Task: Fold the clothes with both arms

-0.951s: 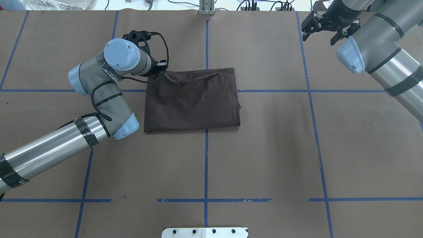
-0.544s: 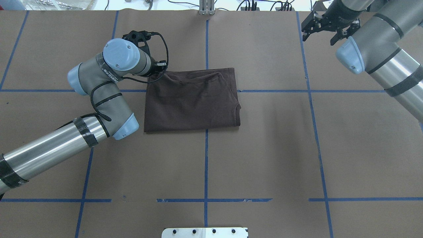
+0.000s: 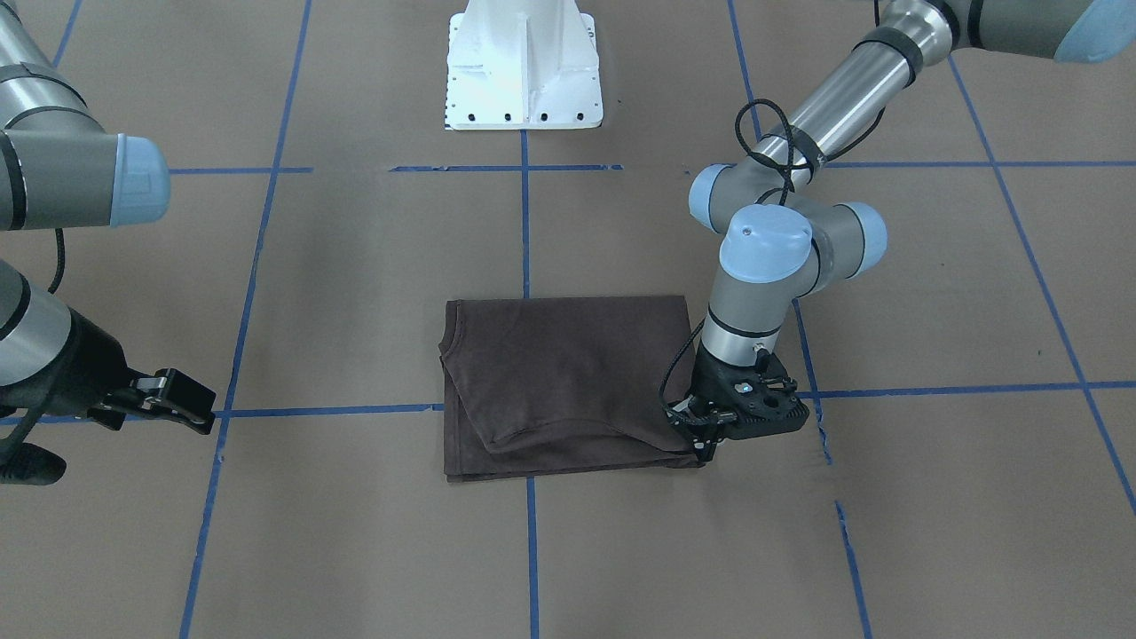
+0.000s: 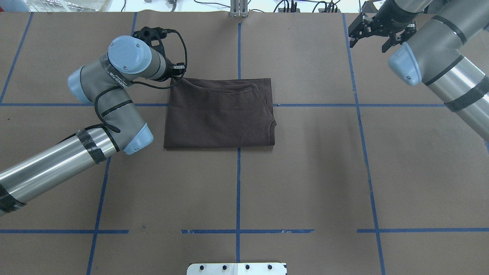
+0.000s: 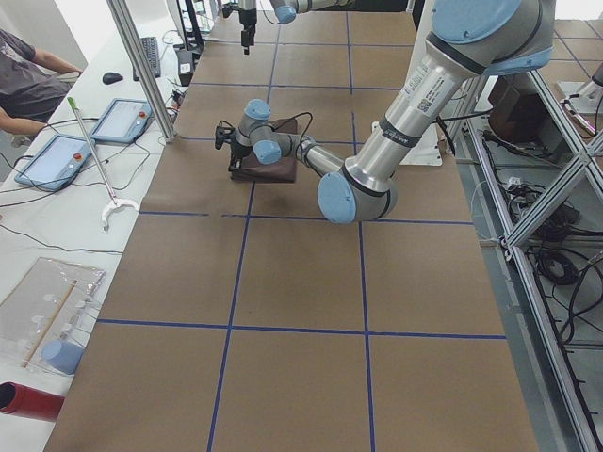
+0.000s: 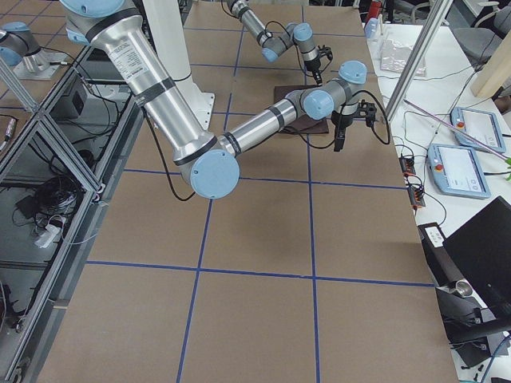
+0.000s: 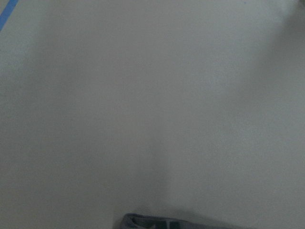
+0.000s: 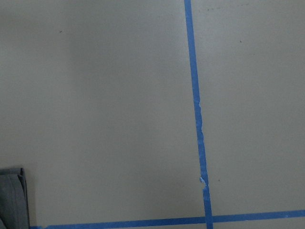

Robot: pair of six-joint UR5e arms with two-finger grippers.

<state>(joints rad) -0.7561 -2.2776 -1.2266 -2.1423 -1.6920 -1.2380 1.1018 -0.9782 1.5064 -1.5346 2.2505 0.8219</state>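
While left claw (image 3: 707, 439) pinches its corner, T-shirt (image 4: 219, 114) lies long axis left-right; right claw (image 4: 368, 38) gapes empty

A brown paper-covered table (image 4: 305, 172), gridded with blue tape (image 4: 238, 191), bears a folded dark brown T-shirt (image 4: 217, 114).

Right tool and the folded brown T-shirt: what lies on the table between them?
Nothing stands there. Between the right tool and the T-shirt is only bare brown paper crossed by blue tape lines, seen best in the overhead view.
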